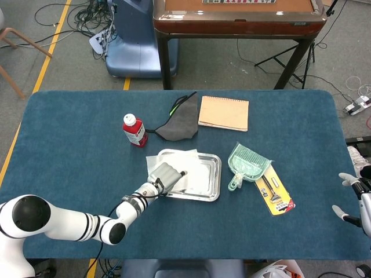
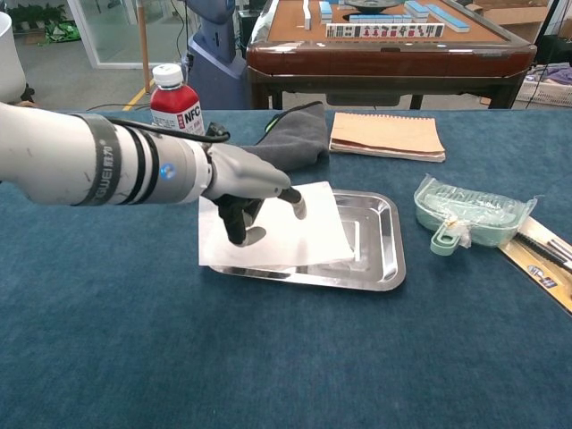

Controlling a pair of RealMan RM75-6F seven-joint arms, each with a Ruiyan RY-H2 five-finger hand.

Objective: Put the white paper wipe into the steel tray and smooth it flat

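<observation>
2 hands on this rig but only the left hand point(image 2: 246, 192) is doing anything: it's over the wipe point(image 2: 277, 232) with its fingers point(image 2: 295, 205) loosely spread and pointing down, holding nothing. Whether it's actually pressing on the paper or hovering just above is hard to tell; the chest view looks like a thumb tip touching the sheet. That pose makes sense for smoothing, palm down and ready to sweep.

The wipe lies mostly over the left part of the tray point(image 2: 384, 255), but its left edge hangs out past the rim onto the table, and the right edge looks a bit lifted. So it's draped across rather than sitting flat inside, and it probably needs nudging right before flattening.

The right hand point(image 1: 355, 197) is parked way off at the table's right edge, fingers apart, empty, well clear of everything.

Further out: a red bottle point(image 2: 174, 103) and a grey cloth point(image 2: 290, 138) sit behind the tray, a tan notebook point(image 2: 386, 136) beside the cloth, and a green dustpan point(image 2: 469, 214) with a packaged tool point(image 1: 275, 194) to the right. All on a blue felt-like table point(image 2: 268, 357). Behind it stands a brown mahjong-style table point(image 2: 384, 40), and cables lie on the grey floor.
</observation>
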